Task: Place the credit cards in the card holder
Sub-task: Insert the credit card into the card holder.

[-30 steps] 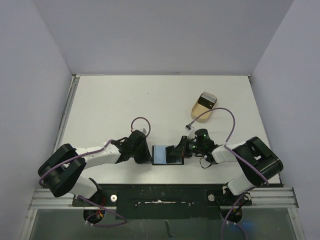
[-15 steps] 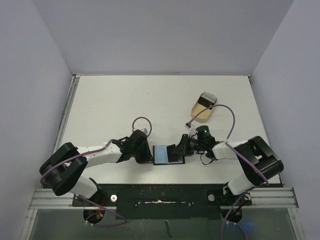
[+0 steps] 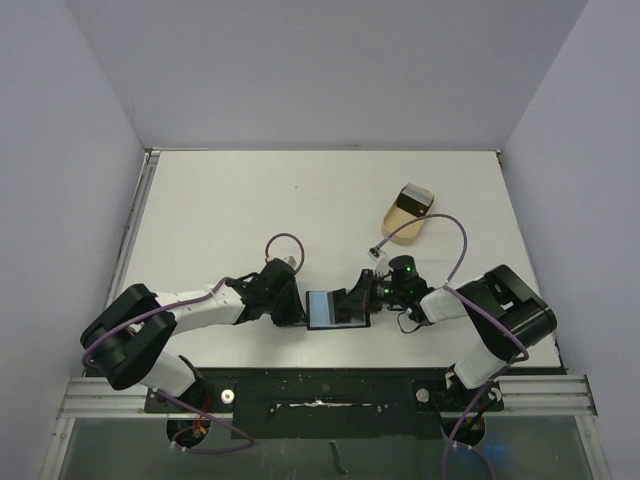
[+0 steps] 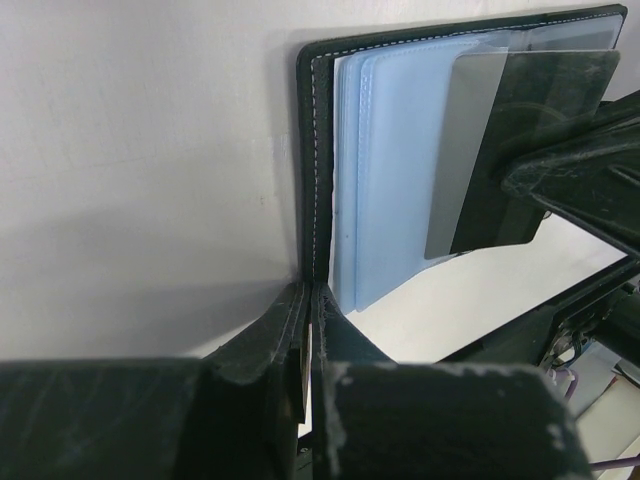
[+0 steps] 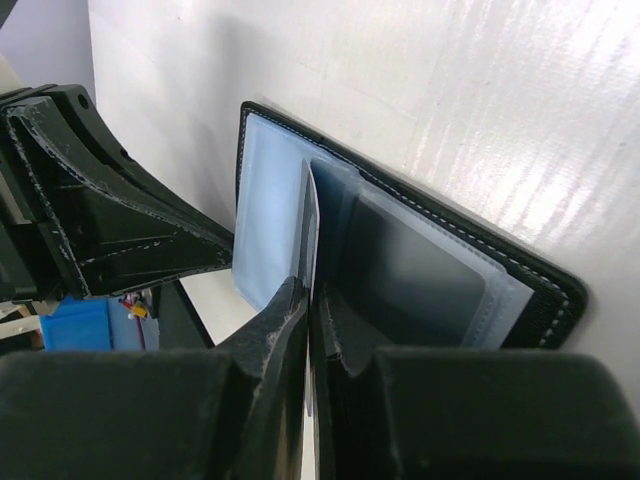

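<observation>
Open card holder (image 3: 325,310) lies on the table (image 3: 220,220) near its front edge between both arms, left gripper (image 4: 310,305) pinched tight on its black cover edge, right gripper (image 5: 307,300) clamped on a dark card (image 4: 520,150) tilted over the bluish sleeves, beige tray (image 3: 398,232) well apart.

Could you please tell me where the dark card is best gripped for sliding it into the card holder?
Pinch the dark card by its trailing edge, flat faces between the fingers, from the side opposite the card holder. It is thin and flat, and its leading edge must stay free to enter a sleeve. The right gripper holds it so.
</observation>
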Available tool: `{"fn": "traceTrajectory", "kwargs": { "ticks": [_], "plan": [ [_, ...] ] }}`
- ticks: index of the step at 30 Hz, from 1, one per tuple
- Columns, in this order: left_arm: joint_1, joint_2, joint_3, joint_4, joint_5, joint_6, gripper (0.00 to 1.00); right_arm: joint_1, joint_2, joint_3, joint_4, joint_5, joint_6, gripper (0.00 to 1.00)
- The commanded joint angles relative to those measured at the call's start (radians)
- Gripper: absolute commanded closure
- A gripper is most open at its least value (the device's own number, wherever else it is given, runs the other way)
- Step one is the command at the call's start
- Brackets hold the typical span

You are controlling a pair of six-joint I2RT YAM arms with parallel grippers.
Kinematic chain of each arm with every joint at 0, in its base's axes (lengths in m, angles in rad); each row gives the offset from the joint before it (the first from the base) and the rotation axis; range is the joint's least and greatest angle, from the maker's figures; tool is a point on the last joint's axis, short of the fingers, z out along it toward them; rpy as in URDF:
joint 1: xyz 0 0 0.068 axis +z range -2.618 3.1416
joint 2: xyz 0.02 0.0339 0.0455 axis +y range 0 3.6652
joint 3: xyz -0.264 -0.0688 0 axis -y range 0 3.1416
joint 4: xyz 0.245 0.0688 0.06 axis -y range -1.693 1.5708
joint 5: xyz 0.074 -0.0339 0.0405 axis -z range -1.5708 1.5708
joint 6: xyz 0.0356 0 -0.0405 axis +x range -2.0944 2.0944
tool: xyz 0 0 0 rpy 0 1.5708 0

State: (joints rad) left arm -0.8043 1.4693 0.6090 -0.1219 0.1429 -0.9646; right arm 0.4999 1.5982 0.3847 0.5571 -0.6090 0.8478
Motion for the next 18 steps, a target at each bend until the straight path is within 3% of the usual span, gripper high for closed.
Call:
{"fn": "traceTrajectory", "kwargs": {
  "ticks": [1, 5, 7, 13, 18],
  "plan": [
    [-0.009, 0.028, 0.011, -0.039, -0.025, 0.023, 1.0, 0.042, 0.039, -0.034, 0.057, 0.073, 0.038, 0.95],
    [-0.011, 0.026, 0.01, -0.039, -0.026, 0.021, 1.0, 0.05, 0.035, -0.064, 0.108, 0.097, 0.091, 0.93],
    [-0.012, 0.024, 0.011, -0.041, -0.028, 0.021, 1.0, 0.049, 0.017, -0.065, 0.082, 0.104, 0.099, 0.87],
    [-0.014, 0.027, 0.009, -0.034, -0.028, 0.02, 1.0, 0.048, -0.155, -0.022, -0.238, 0.238, 0.03, 0.65],
    [-0.019, 0.037, 0.002, -0.018, -0.03, 0.017, 1.0, 0.057, -0.266, 0.007, -0.405, 0.309, 0.011, 0.56]
  ]
}}
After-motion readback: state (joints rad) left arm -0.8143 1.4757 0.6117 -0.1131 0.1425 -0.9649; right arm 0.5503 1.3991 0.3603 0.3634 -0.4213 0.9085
